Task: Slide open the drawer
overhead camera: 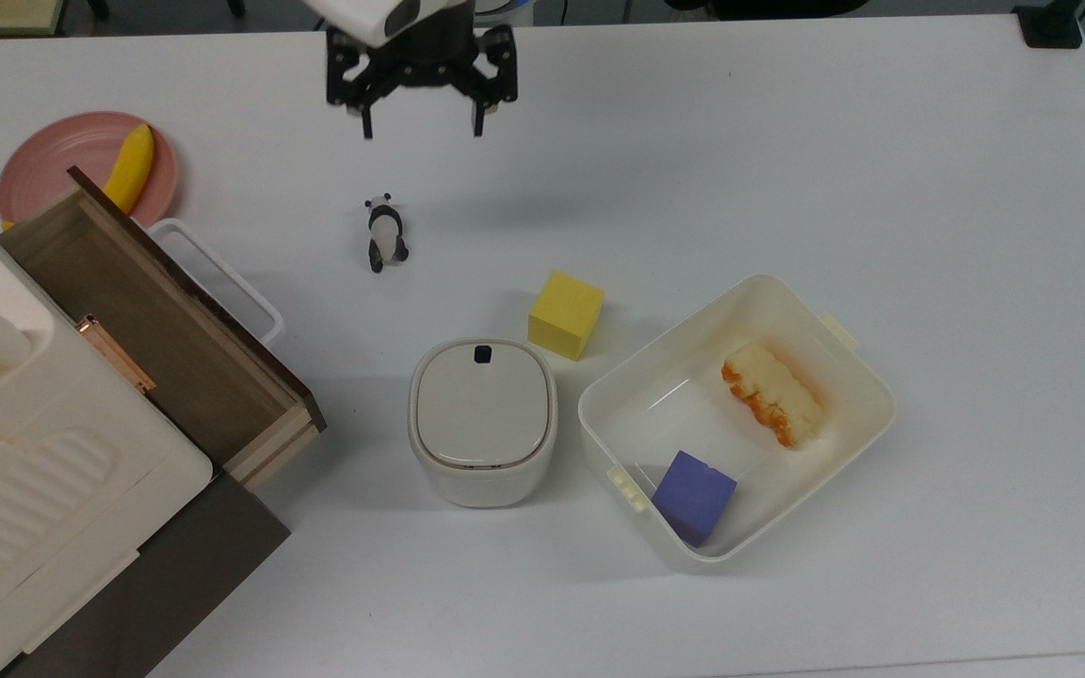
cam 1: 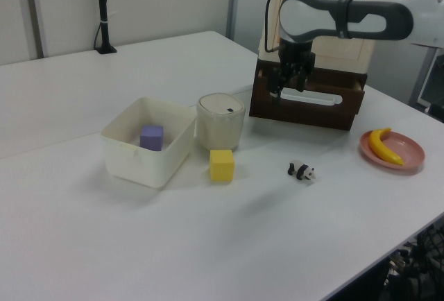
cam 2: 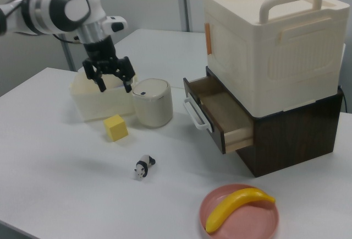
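The dark-brown wooden drawer (overhead camera: 142,311) stands pulled out from under the cream case at the top view's left, and its inside shows bare. Its white loop handle (overhead camera: 222,278) juts out in front with nothing holding it. My gripper (overhead camera: 422,124) hangs open and holds nothing, raised above the table near its far edge, well off the handle toward the top view's upper right. In the right view the gripper (cam 2: 114,86) overlaps the open white box, far to the left of the drawer (cam 2: 223,115). In the left view the gripper (cam 1: 286,87) overlaps the drawer front (cam 1: 309,110).
A toy panda (overhead camera: 384,233) lies below the gripper in the top view. A yellow cube (overhead camera: 565,314), a lidded white tub (overhead camera: 483,419) and an open white box (overhead camera: 655,381) holding a purple cube and a food piece sit mid-table. A banana (overhead camera: 130,169) lies on a pink plate (overhead camera: 48,151).
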